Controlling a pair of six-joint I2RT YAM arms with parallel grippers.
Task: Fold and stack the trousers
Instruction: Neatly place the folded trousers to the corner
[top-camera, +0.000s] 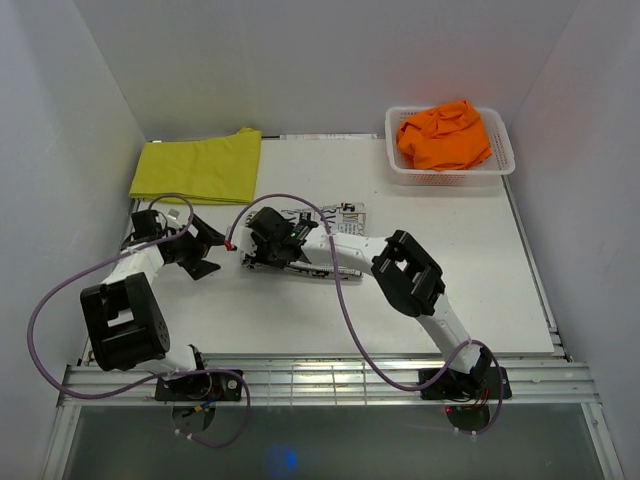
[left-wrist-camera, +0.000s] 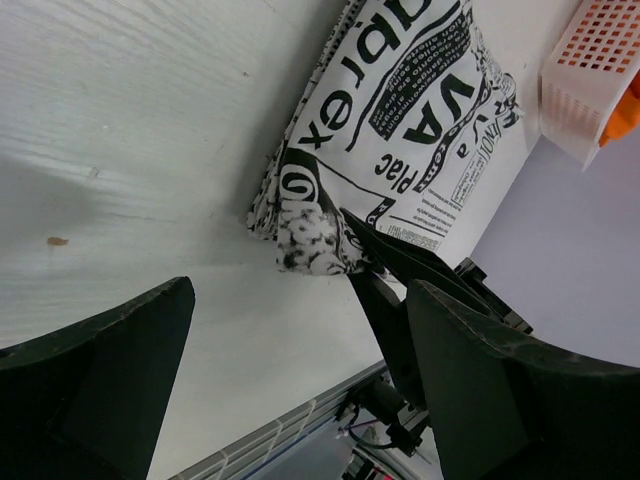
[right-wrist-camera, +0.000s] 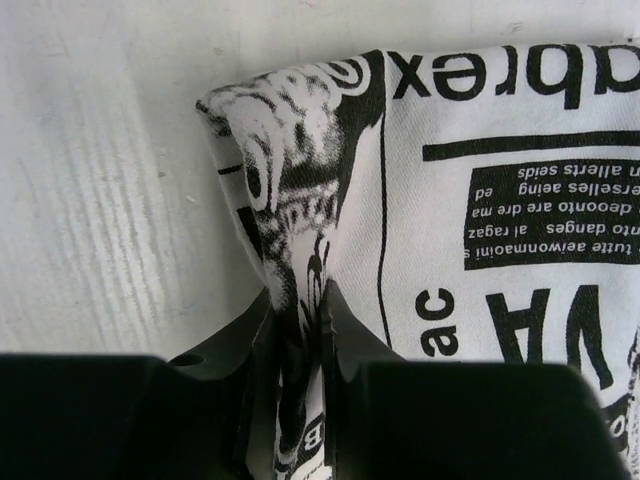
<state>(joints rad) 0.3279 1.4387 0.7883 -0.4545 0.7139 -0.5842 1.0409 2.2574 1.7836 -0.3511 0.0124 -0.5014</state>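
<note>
The newspaper-print trousers lie folded on the middle of the table, mostly hidden under my right arm. My right gripper is shut on their left edge; in the right wrist view a fold of the print cloth is pinched between its fingers. My left gripper is open and empty, just left of them, with the print trousers ahead of its fingers. The yellow trousers lie folded flat at the back left. The orange trousers lie bunched in the basket.
A white lattice basket stands at the back right, its corner also in the left wrist view. White walls close in the table on three sides. A metal rail runs along the near edge. Purple cables loop from both arms.
</note>
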